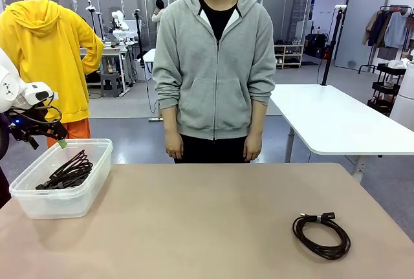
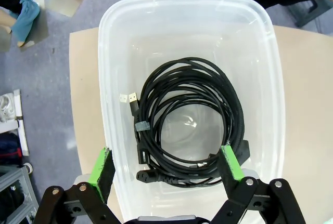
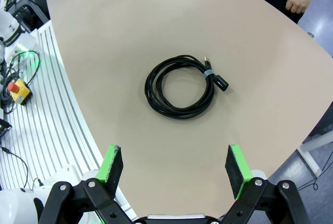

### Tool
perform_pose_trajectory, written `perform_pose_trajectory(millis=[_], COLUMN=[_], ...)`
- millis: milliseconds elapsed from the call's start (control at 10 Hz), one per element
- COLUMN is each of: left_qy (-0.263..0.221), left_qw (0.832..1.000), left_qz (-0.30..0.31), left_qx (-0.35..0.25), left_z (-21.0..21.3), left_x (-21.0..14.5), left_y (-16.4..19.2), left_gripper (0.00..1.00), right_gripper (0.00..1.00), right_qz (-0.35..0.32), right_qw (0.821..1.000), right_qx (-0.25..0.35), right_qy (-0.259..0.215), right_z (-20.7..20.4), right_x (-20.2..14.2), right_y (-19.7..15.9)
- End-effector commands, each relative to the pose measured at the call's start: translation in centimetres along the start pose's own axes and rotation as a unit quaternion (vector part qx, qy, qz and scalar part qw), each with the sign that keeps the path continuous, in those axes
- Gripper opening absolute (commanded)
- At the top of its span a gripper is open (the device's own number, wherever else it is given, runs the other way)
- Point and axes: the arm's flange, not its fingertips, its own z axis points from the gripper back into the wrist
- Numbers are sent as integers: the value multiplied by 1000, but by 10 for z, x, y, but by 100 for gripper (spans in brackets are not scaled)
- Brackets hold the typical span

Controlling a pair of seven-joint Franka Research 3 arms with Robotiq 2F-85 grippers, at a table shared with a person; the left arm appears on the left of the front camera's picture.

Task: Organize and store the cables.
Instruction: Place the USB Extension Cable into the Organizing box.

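Saw right tool [image 3: 174,151] spread, empty, above a coiled black cable [image 3: 150,88] on the tan surface [image 3: 130,26]. Saw left tool [image 2: 165,154] likewise apart over overlapping black coils [image 2: 235,115] in a clear plastic bin [image 2: 106,78]; count unclear.

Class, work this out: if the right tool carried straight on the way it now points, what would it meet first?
Probably the coiled cable lying on the table; the open right tool points down at it with nothing between, though depth is unclear.
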Motion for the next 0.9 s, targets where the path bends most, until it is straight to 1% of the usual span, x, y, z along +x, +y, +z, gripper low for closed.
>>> perform_pose_trajectory(millis=[0,300,400,500,700,800], left_qy=[0,0,-25,-42,-58,-67], left_qw=[1000,1000,1000,999,995,992], left_qz=[-3,0,-14,-32,-78,-108], left_qx=[5,0,-9,-12,-16,-22], left_z=[0,0,18,38,85,104], left_x=[0,0,-8,-22,-57,-73], left_y=[2,0,-12,-21,-36,-42], left_gripper=[100,100,100,100,100,100], right_gripper=[100,100,100,100,100,100], right_qz=[8,8,0,31,62,86], right_qw=[1000,1000,1000,999,997,992], right_qx=[0,0,0,-3,-12,-15], right_qy=[-9,-9,0,12,47,90], right_z=[0,0,0,8,7,3], right_x=[-1,-1,0,7,36,53], right_y=[0,0,0,10,16,19])
